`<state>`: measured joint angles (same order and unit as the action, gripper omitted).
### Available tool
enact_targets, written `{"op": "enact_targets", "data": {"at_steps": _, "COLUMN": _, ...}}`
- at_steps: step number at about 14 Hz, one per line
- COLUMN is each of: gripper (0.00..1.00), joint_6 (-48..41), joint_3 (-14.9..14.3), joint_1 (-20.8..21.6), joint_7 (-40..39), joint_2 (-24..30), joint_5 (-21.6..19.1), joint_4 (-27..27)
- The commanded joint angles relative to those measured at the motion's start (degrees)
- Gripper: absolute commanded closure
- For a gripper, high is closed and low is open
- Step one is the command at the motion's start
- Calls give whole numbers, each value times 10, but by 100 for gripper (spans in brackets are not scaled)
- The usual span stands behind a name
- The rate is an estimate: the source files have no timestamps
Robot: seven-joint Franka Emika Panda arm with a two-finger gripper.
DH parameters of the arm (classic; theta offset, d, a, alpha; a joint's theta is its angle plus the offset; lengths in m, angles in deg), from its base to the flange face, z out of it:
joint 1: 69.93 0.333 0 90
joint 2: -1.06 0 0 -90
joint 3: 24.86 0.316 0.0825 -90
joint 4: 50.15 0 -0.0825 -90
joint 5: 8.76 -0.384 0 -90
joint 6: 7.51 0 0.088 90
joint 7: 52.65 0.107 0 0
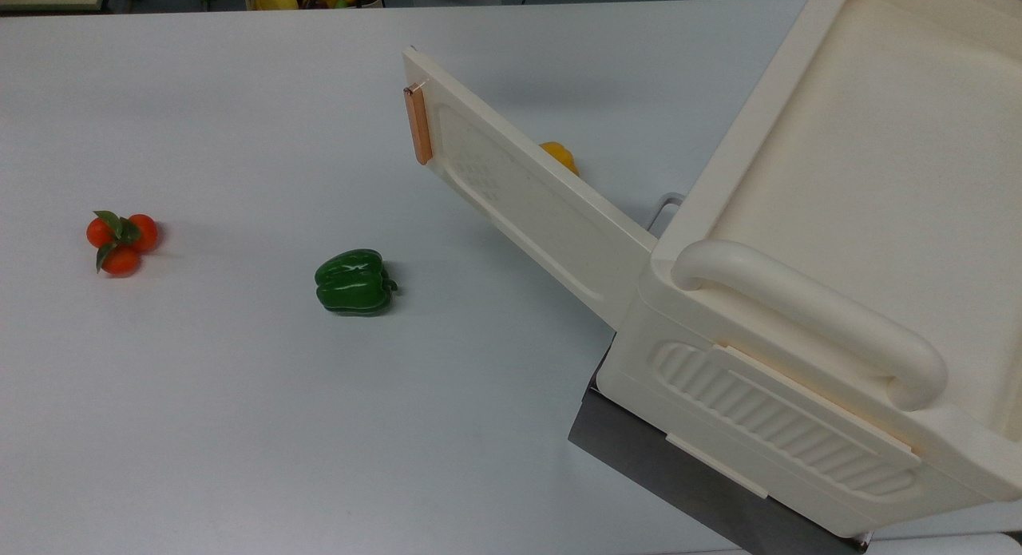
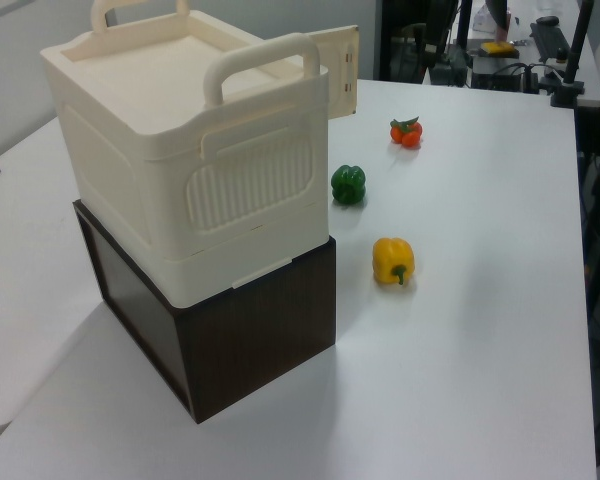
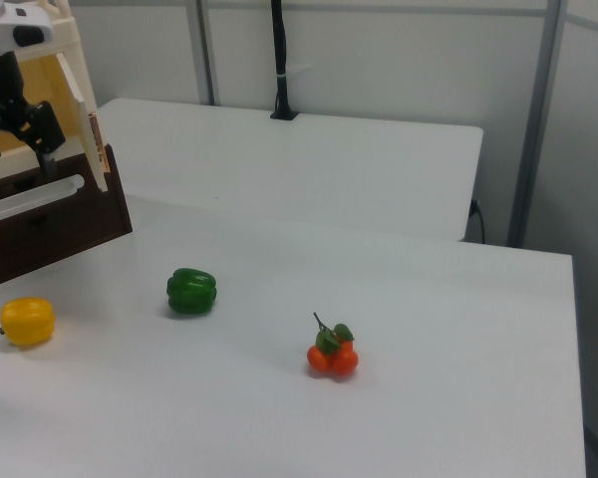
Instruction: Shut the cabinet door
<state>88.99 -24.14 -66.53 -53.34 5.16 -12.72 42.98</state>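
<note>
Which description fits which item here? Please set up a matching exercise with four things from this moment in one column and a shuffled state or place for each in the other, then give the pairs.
Column 1
1. cabinet door
2. green pepper
3. yellow pepper
4. cabinet

Column 2
A. sits on top of a dark brown box
B. swung wide open, copper strip handle at its free end
C. lies on the white table between the tomato cluster and the cabinet in the top view
D. partly hidden behind the open door in the top view

Pairs: 1-B, 2-C, 3-D, 4-A
</note>
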Motion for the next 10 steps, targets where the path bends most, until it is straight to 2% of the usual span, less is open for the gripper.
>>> {"op": "enact_targets", "data": {"at_steps": 1, "gripper": 0, "joint_6": 9, "joint_3": -11, "joint_1": 3, "joint_7": -15, "joint_2": 5, "joint_5": 4, "joint_4": 7}}
{"op": "enact_targets", "data": {"at_steps": 9, "gripper": 0, "joint_6": 9, "joint_3": -11, "joint_1": 5, "joint_7": -17, "joint_2": 2, "joint_5": 4, "joint_4": 6}}
{"op": "enact_targets", "data": {"at_steps": 10, "gripper": 5, "joint_6": 9, "joint_3": -11, "joint_1": 5, "joint_7": -17, "joint_2": 1, "joint_5": 4, "joint_4": 6}}
